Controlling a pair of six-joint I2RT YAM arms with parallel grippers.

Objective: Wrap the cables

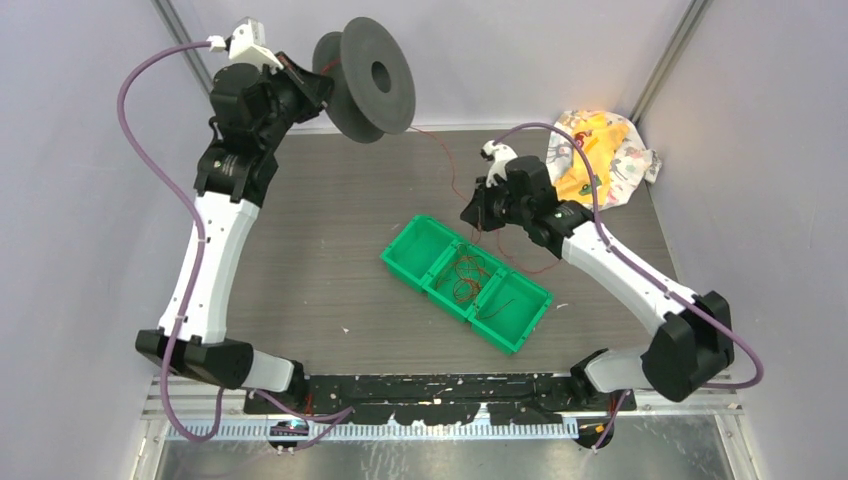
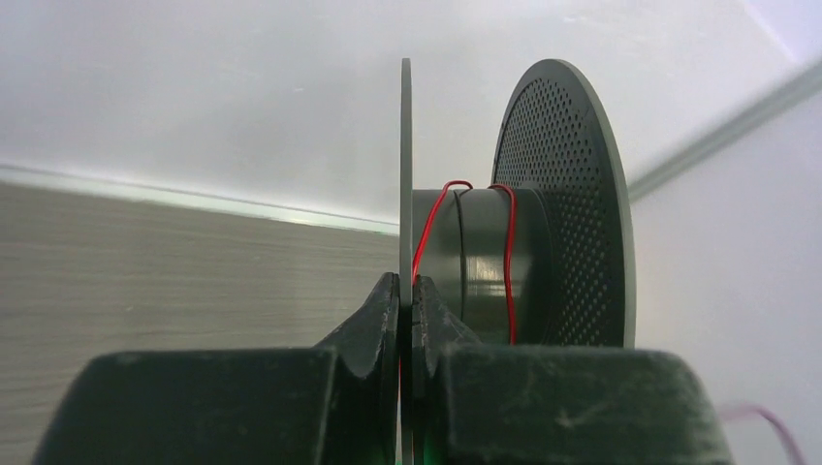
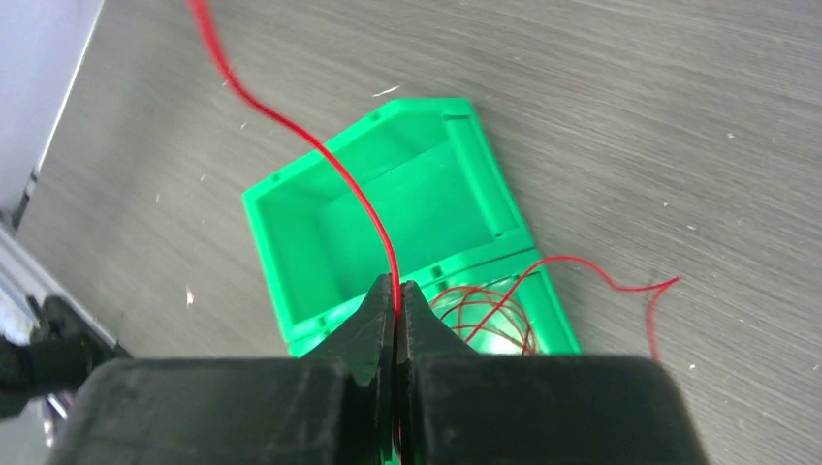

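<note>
The table [image 1: 330, 200] had a grey wood-grain top with pale flecks. Plain pale lavender walls [image 1: 70, 230] closed it in on three sides, with slim metal struts [image 1: 661, 62] at the far corners. A brushed metal plate [image 1: 450, 455] lay along the near edge. Light fell soft and even, probably from overhead.
</note>
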